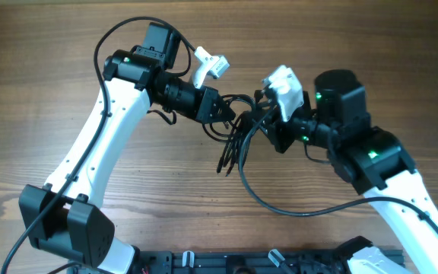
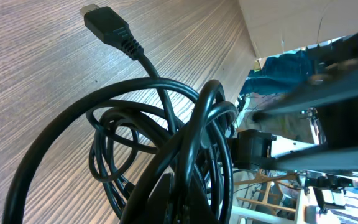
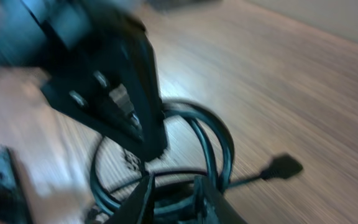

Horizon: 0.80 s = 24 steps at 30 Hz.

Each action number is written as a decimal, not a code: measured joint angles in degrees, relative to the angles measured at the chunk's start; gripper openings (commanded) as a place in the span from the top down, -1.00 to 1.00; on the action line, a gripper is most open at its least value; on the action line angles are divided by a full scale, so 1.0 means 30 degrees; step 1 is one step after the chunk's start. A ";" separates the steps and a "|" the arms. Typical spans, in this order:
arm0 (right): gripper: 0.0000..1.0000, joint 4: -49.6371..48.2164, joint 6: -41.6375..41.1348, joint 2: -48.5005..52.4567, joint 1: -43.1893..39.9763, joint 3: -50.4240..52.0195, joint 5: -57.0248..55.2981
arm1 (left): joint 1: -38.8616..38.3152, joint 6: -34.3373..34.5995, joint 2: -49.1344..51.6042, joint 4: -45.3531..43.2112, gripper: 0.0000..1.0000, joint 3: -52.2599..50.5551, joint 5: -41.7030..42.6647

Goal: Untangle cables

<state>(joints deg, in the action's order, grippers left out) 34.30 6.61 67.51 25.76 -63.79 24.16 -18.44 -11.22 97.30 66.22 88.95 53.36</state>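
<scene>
Overhead — left tool (image 1: 225,114) grips the cables (image 1: 233,152), right tool (image 1: 261,122) alongside.

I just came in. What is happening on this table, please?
Two robot arms meet over a tangle of thin black cables in the middle of the wooden table. The left fingers grip the bundle, whose loops hang close to that wrist camera. The right fingers sit around the same bundle from the other side; whether they clamp it is unclear. One plug sticks out free. The cables are not yet separated.
</scene>
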 measured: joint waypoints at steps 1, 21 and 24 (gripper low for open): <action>0.50 0.0168 0.0423 0.0189 0.0175 0.0000 -0.0510 | 0.0000 0.0066 0.0000 0.0000 0.92 0.0000 -0.0007; 0.91 -0.0357 0.2135 0.1523 0.0386 0.0000 -0.2521 | 0.0000 0.0918 0.0000 0.0211 0.92 -0.0015 0.0036; 0.91 -0.0743 0.1836 0.1523 0.0379 0.0000 -0.2616 | 0.0036 0.0947 0.0000 0.0095 0.92 -0.0015 0.0015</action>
<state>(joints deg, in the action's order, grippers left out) 32.08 12.12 72.07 26.89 -63.79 16.32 -18.33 -8.38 97.30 66.50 88.90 53.41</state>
